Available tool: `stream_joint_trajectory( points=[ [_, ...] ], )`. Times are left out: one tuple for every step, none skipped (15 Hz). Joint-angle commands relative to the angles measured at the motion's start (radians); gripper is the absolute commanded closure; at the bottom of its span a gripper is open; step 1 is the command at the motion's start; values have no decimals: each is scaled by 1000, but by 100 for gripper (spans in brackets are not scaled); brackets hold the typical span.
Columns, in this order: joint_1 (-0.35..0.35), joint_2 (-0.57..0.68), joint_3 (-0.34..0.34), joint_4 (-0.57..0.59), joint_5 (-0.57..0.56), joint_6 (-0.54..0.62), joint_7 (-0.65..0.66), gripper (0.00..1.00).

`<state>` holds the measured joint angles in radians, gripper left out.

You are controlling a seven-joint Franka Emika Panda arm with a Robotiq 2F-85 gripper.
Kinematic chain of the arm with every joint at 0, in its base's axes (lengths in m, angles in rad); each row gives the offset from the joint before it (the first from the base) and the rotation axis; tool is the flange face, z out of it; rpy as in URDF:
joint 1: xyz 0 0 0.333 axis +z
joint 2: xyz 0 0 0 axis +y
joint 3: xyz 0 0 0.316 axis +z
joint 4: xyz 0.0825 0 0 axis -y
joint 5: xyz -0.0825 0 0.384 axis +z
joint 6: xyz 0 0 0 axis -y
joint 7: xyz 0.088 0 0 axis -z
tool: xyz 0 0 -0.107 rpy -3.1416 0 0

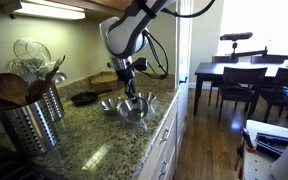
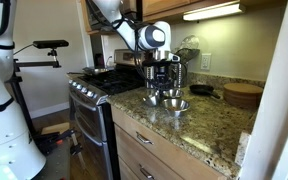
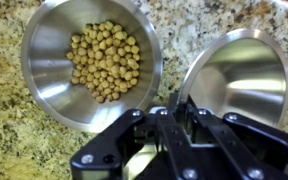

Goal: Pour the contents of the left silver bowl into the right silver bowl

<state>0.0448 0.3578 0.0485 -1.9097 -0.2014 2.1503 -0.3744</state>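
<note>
The tool (image 3: pixel 178 104) is pinching narrowly on the rim of a silver bowl (image 3: pixel 239 80), which is hanging tilted and empty just beside the chickpea-holding bowl (image 3: pixel 44 90) on the bench (image 3: pixel 4 150), its mouth apparently leaning away from that bowl.

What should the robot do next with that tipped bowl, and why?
Probably tip it back level and set it down. The gripper is shut on the rim of the tilted bowl, which looks empty, while the chickpeas already lie in the upright bowl beside it.
</note>
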Motion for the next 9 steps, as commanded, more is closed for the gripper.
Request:
stream_joint_trajectory(
  points=[
    [-9, -8, 17, 3, 26, -78, -5, 92],
    [-7, -12, 22, -2, 30, -91, -7, 92],
    [-5, -12, 25, 0, 30, -103, -5, 92],
    [-3, -12, 30, 1, 35, -107, -5, 92],
    [-3, -11, 34, 3, 38, -112, -5, 92],
    [-2, -10, 38, 5, 41, -115, -4, 92],
    [-2, -9, 42, 7, 44, -118, -7, 92],
    [-1, -7, 45, 8, 48, -120, -8, 92],
    [-1, -6, 47, 8, 50, -121, -8, 93]
  ],
)
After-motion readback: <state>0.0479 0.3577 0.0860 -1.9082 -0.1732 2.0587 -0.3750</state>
